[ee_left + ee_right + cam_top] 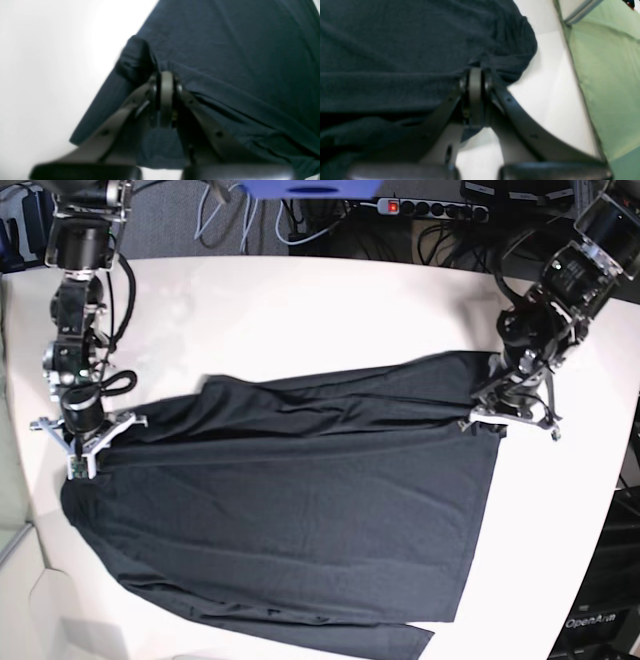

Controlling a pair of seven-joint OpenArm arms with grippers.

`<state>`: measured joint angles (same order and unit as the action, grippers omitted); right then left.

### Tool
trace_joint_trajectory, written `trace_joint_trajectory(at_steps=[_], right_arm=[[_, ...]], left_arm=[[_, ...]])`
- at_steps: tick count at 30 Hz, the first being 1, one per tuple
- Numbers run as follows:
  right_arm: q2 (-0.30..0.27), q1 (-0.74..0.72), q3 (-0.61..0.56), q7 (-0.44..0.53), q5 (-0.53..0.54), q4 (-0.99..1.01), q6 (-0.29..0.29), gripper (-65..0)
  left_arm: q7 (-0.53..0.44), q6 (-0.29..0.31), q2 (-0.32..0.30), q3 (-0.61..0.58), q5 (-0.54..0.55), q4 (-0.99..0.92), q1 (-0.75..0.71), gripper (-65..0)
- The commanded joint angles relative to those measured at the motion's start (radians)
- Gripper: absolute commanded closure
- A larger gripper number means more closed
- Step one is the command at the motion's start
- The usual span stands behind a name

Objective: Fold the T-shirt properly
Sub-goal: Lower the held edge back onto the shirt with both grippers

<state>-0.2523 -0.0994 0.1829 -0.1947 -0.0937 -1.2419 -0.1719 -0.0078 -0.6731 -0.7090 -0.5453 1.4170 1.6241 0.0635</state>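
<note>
The dark T-shirt (pixel 300 520) lies spread across the white table (pixel 300 310), with a fold of cloth along its far edge. My left gripper (pixel 497 402) is at the shirt's far right corner. In the left wrist view it (pixel 165 75) is shut on a bunched edge of the shirt (pixel 237 50). My right gripper (pixel 82 468) is at the shirt's left corner. In the right wrist view it (pixel 475 71) is shut on a gathered edge of the shirt (pixel 395 50). Both pinched corners are held up off the table.
A power strip (pixel 430 207) and cables lie behind the table's far edge. A pale green surface (pixel 607 75) lies past the table edge beside my right gripper. The table's right edge (pixel 625 480) is near my left arm.
</note>
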Motion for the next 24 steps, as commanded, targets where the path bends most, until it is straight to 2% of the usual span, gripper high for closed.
trace_joint_trajectory(at_steps=[1, 19, 24], right_arm=[[-0.017, -0.02, 0.005, 0.025, 0.002, -0.016, 0.001, -0.2], [-0.041, -0.066, 0.005, 0.025, 0.002, 0.014, 0.001, -0.2], [-0.038, -0.064, 0.005, 0.025, 0.002, 0.038, 0.001, -0.2]], left_arm=[[-0.022, 0.01, -0.014, 0.012, -0.015, 0.017, 0.014, 0.0], [-0.03, 0.006, -0.011, 0.02, -0.015, 0.014, -0.001, 0.0], [-0.025, 0.008, 0.035, 0.116, -0.015, -0.031, -0.009, 0.0]])
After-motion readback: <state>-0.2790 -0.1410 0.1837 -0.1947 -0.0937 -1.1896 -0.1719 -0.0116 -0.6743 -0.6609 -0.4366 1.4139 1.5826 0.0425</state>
